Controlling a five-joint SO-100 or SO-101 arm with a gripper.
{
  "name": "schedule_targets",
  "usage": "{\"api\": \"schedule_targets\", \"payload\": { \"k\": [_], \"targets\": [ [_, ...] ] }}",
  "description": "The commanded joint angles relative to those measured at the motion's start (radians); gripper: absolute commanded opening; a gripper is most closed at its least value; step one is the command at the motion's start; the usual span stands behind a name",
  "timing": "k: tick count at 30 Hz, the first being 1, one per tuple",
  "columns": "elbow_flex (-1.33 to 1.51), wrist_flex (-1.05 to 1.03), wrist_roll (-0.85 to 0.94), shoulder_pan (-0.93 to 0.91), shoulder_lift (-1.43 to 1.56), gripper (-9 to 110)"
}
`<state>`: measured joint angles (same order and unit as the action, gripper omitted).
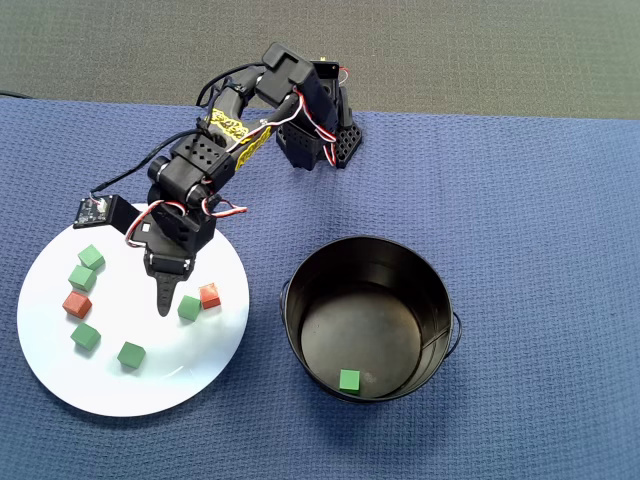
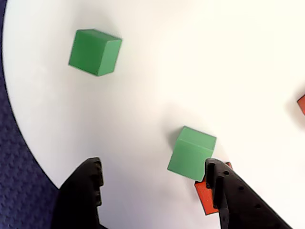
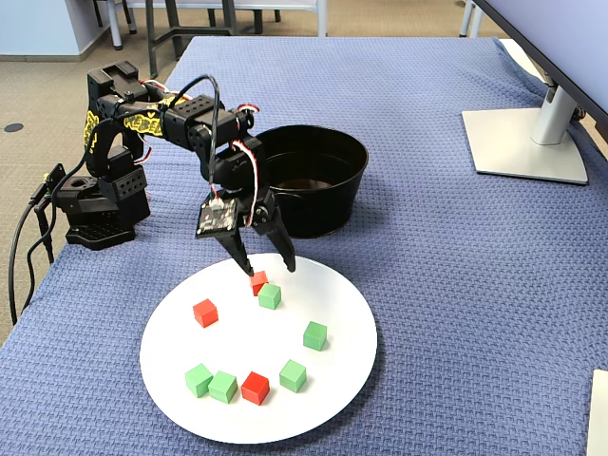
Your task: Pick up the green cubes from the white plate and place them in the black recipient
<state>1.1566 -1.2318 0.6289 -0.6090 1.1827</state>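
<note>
Where the green cube (image 2: 191, 152) sits corner-on (no long axis) — end effector (image 2: 155, 179) spread wide, empty, above the white plate (image 2: 143, 86).

Overhead looks straight down; fixed view faces the arm obliquely; wrist — seemingly close — all share the white plate (image 1: 60, 370).

Six green cubes (image 3: 270, 296), three red cubes (image 3: 205, 313)
</note>
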Motion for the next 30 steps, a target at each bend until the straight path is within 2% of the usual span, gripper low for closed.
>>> {"api": "schedule_targets", "payload": {
  "k": [1, 24, 30],
  "targets": [
    [-0.041, 0.015, -0.032, -0.021, -0.008, 27],
    [0.064, 0.064, -0.241, -0.006, -0.069, 23],
    [0.074, 0.071, -0.244, 0.002, -0.081, 22]
  ]
}}
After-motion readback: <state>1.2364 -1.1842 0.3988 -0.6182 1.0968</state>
